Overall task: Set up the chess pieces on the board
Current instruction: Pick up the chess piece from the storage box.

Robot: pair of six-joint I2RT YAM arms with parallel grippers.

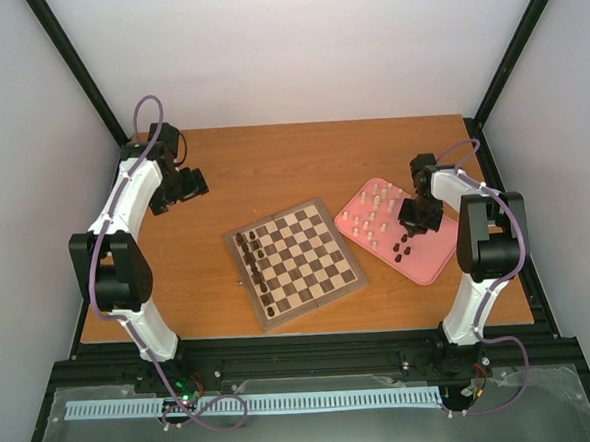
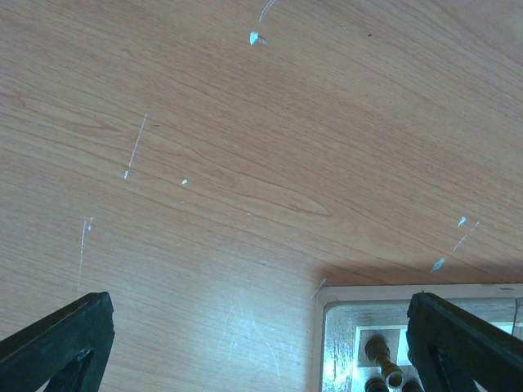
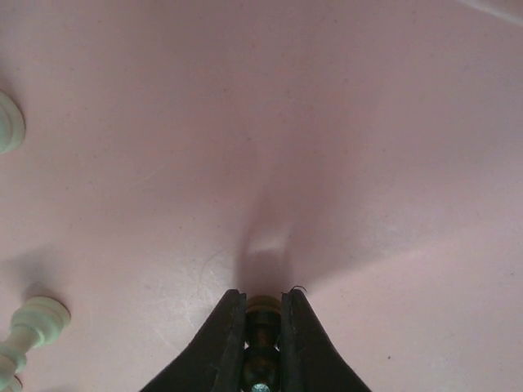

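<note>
**Entry 1 – right gripper** (image 3: 263, 296). Jaws drawn nearly together and pinched on one dark piece (image 3: 261, 327), which shows as a sliver btw the fingers in the wrist view. Can't tell whether the piece's base touches the surface under it.

**Entry 2 – pink tray** (image 1: 433, 263). Sits directly under the right gripper, just right of the board. Holds the loose stock: cream pieces (image 1: 376, 204) toward the far end, spare dark pieces (image 1: 405, 244) at the near end beside the gripper.

**Entry 3 – board** (image 1: 324, 279). Mid-table, turned at an angle. Set dark pieces (image 1: 253, 264) stand in approx. two rows along its left side. The other squares look bare.

**Entry 4 – left gripper** (image 1: 187, 184). Jaws wide, nothing held. It hangs over the table (image 1: 271, 162) at far left, well apart from the board.

**Handling, est.**
- Pieces are prob. light, rigid and smooth.
- Small bases on tall bodies mean they tip easily.
- Best hold is high on the stem or at the head, coming straight down, so the fingers clear neighbouring pieces.
- Squeeze gently, since a hard pinch may squirt the piece out.
- Let go only once the piece is upright and seated on its square.
</note>
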